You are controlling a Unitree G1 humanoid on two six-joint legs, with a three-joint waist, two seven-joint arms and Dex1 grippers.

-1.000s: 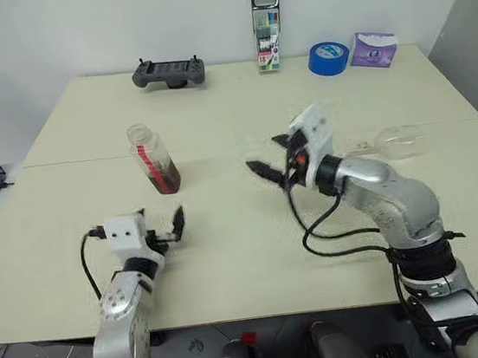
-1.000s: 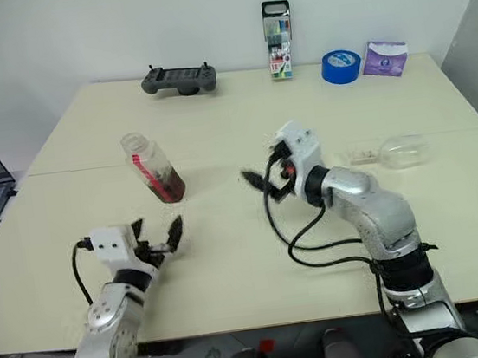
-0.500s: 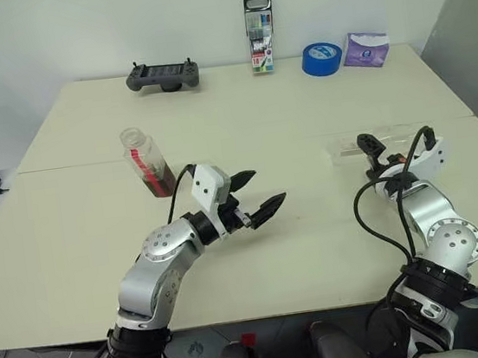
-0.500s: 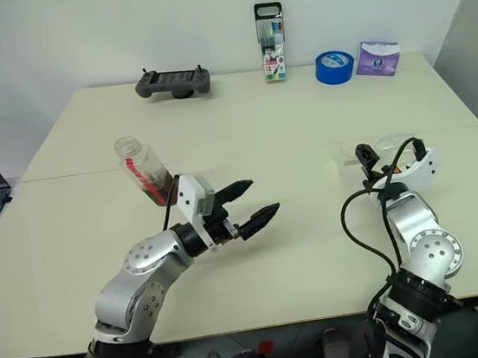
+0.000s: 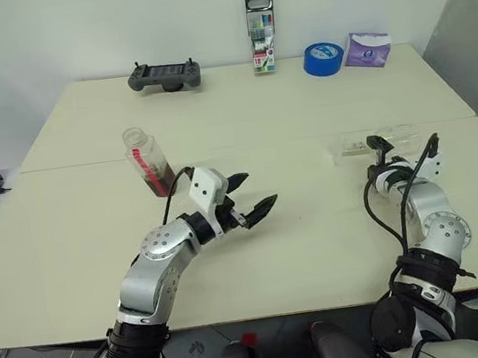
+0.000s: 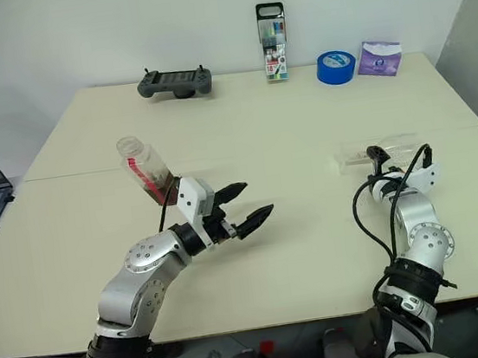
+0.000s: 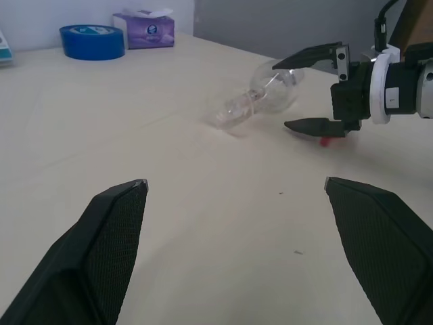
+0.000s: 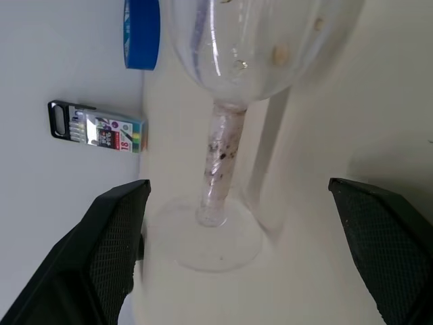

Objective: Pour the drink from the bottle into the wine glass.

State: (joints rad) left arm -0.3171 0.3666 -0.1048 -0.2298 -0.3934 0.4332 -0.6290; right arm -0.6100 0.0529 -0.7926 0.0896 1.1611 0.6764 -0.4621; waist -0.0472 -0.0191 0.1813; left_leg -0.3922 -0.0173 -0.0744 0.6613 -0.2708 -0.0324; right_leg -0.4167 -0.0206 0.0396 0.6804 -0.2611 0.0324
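Left eye view is showing the right gripper (image 5: pixel 381 151) now sitting far out on the right side of the table (image 5: pixel 301 119), its jaws spread wide and empty, right beside the wine glass (image 5: pixel 372 142), which is lying on its side. A second ago that arm was reaching across the middle of the table; it has swung out and dropped low, and the wrist has rolled over, so the fingers are now lining up with the glass. In the right wrist view the stem (image 8: pixel 220 162) and round foot are lying between the two open fingers, not yet pinched.

The left gripper (image 5: pixel 252 202) has also come up and inward from the near left edge; it is hovering over the table centre, released and holding nothing. The bottle (image 5: pixel 150 161) is standing tilted just behind that arm, uncapped, with the drink (image 5: pixel 162 178) pooled dark in its base.

Judging from this, the robot is setting up to right the fallen glass first; pouring cannot begin until it is standing.
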